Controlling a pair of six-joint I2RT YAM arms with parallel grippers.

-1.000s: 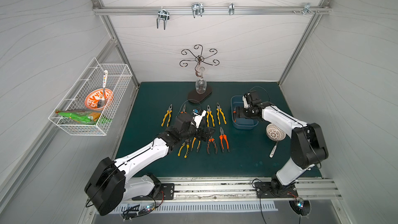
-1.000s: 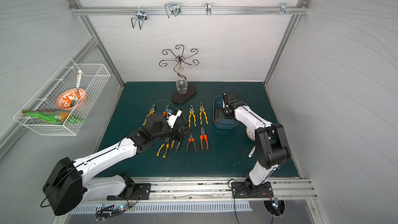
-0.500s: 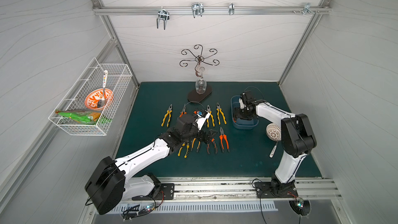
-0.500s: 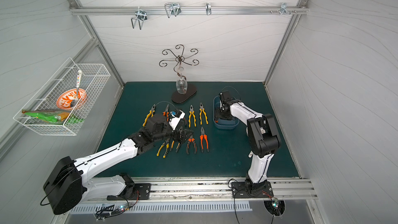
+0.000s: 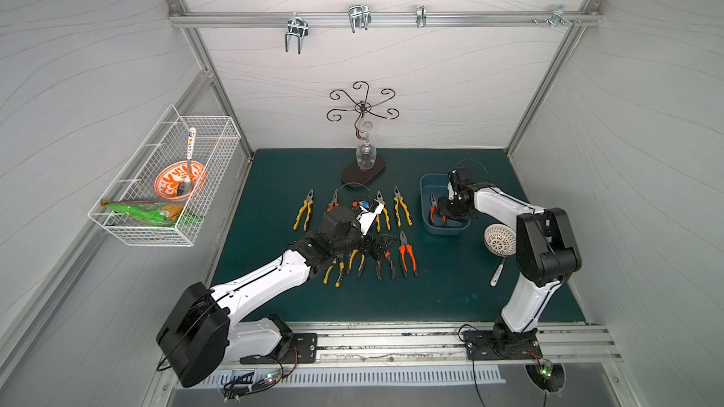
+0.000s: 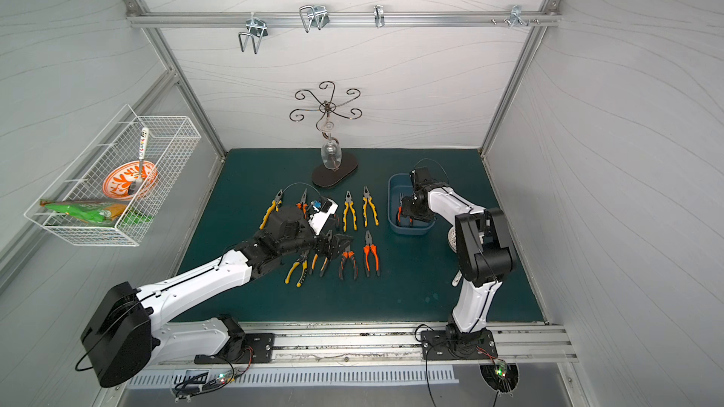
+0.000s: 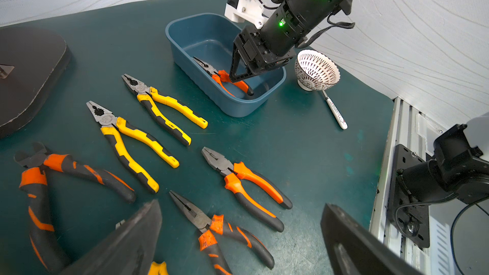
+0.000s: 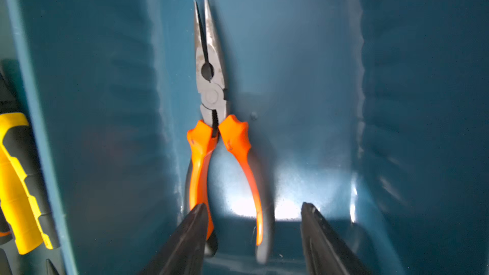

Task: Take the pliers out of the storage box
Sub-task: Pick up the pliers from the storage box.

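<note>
The blue storage box (image 5: 446,229) (image 6: 407,230) stands on the green mat at the right. One pair of orange-handled needle-nose pliers (image 8: 211,96) (image 7: 211,69) lies flat on its floor. My right gripper (image 8: 251,207) (image 5: 444,215) reaches down into the box, open, its fingers either side of the handle ends. One finger (image 8: 193,223) overlaps a handle; the other stands apart. Several more pliers (image 5: 406,254) (image 7: 164,112) lie in two rows on the mat left of the box. My left gripper (image 7: 242,207) (image 5: 378,244) hovers wide open over the front row, holding nothing.
A white patterned bowl (image 5: 499,240) (image 7: 317,71) and a white-handled utensil (image 5: 496,274) lie just right of the box. A wine-glass stand (image 5: 362,178) is at the back centre. A wire basket (image 5: 164,189) hangs on the left wall.
My right gripper has sunk deeper into the box and its jaws have narrowed round the pliers' handles; its elbow swung in. The left gripper moved slightly toward the front row.
</note>
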